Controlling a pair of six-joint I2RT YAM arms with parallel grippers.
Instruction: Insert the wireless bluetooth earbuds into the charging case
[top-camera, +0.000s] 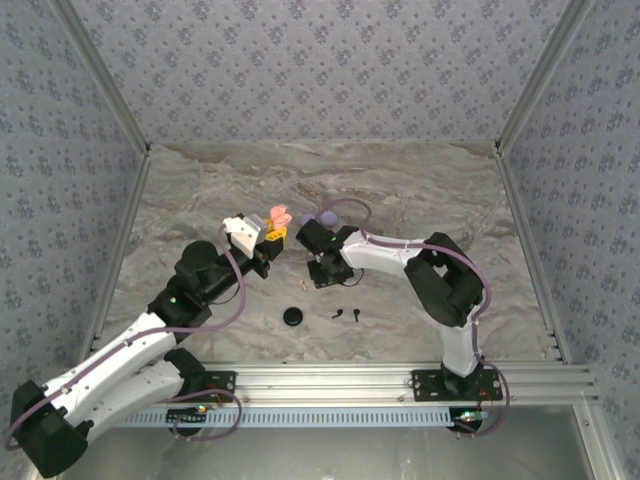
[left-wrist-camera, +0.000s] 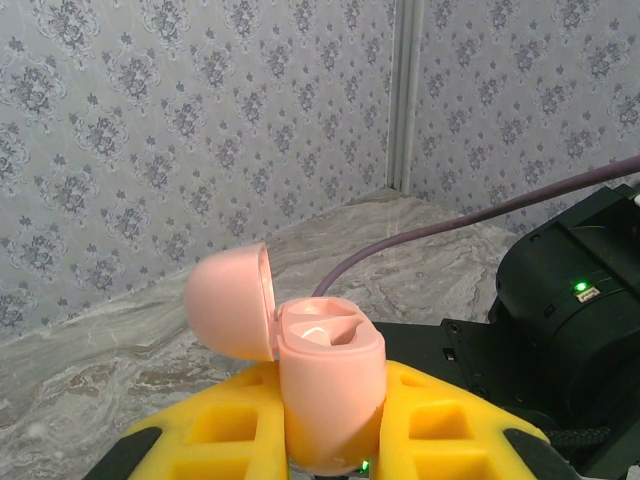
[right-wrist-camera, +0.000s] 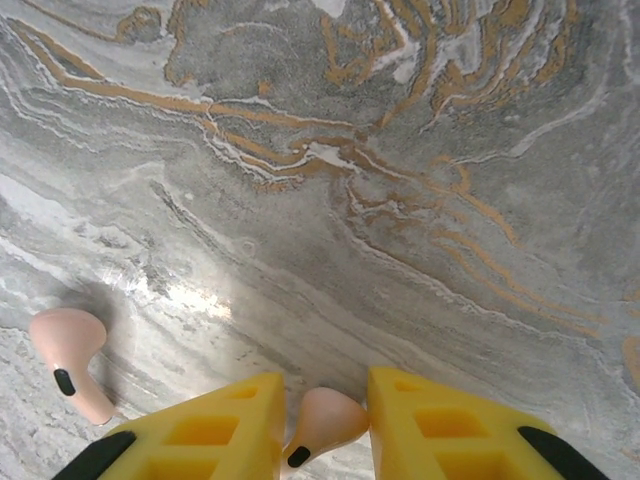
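1. Where the left arm reaches toward the middle of the table, the left gripper (left-wrist-camera: 330, 445) is clamped on a pale pink rounded plastic charging case (left-wrist-camera: 330, 385), its yellow fingers (left-wrist-camera: 215, 435) pressing the body from both sides
2. The case stands upright with its hinged lid (left-wrist-camera: 232, 302) swung open to the left in the left wrist view; the wells inside are too washed out to tell what they hold
3. The right gripper (right-wrist-camera: 326, 425) points down at the grey marble-patterned table (right-wrist-camera: 400, 200), closing on a pale pink stemmed earbud (right-wrist-camera: 325, 418) that is between its yellow pads; whether the earbud touches the surface I cannot tell
4. A second pale pink earbud (right-wrist-camera: 68, 362) lies on the table to the left in the right wrist view, apart from that gripper
5. In the top view a lilac rounded case (top-camera: 325, 216) sits just beyond the right gripper, while a black round case (top-camera: 292, 317) and two small black earbuds (top-camera: 338, 316) lie nearer the arms' bases
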